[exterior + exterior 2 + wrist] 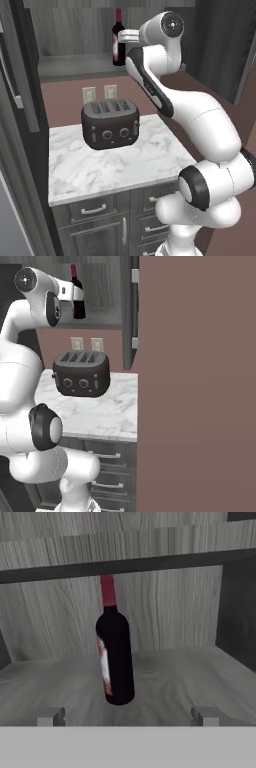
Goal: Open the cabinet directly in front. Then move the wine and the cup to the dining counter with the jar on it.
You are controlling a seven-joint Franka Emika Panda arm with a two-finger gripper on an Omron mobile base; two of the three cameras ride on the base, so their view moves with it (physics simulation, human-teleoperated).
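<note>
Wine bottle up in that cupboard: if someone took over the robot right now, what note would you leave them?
Gripper: open, holding nothing, aimed at the wine bottle and short of it.
Wine bottle: upright on the shelf of the cabinet, above the toaster.
Done: cabinet opened.
Left: grasp the bottle, carry it to the dining counter, then move the cup. Cup, jar and dining counter are not in sight.

We see the wine (pixel 118 37) upright on the open cabinet (pixel 75 65) shelf, our arm reaching toward it above the toaster (pixel 110 122) on the marble counter (pixel 80 170).
</note>
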